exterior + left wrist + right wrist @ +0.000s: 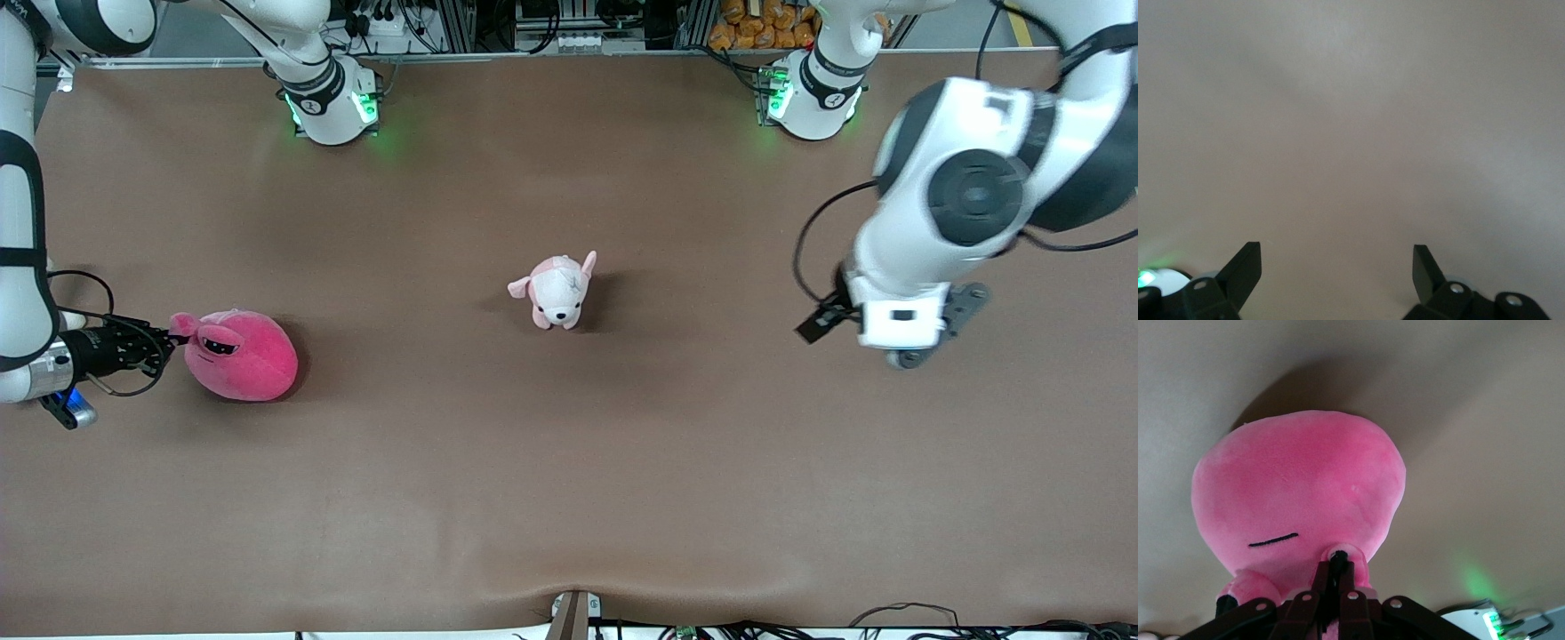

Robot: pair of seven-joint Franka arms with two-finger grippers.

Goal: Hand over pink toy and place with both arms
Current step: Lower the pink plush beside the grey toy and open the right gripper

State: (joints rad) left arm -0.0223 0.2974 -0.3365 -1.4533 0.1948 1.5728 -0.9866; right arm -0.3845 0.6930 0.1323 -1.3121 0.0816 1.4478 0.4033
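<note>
Resting on the brown worktop (569,498) at the right arm's end, the hot-pink round plush toy (242,356) is pinched by the right end effector (174,342).

Its black fingers (1331,587) are clamped together on a small nub at the toy's edge. The pale pink-and-white puppy plush (558,291) stands mid-worktop, well apart. The left end effector (1337,267) hovers over bare worktop toward the left arm's end, fingers spread wide, gripping nothing.

Left gripper (1337,267), fingers (1245,267) apart, over bare table (1351,120).

Brown table (569,498) with puppy plush (558,292)
</note>
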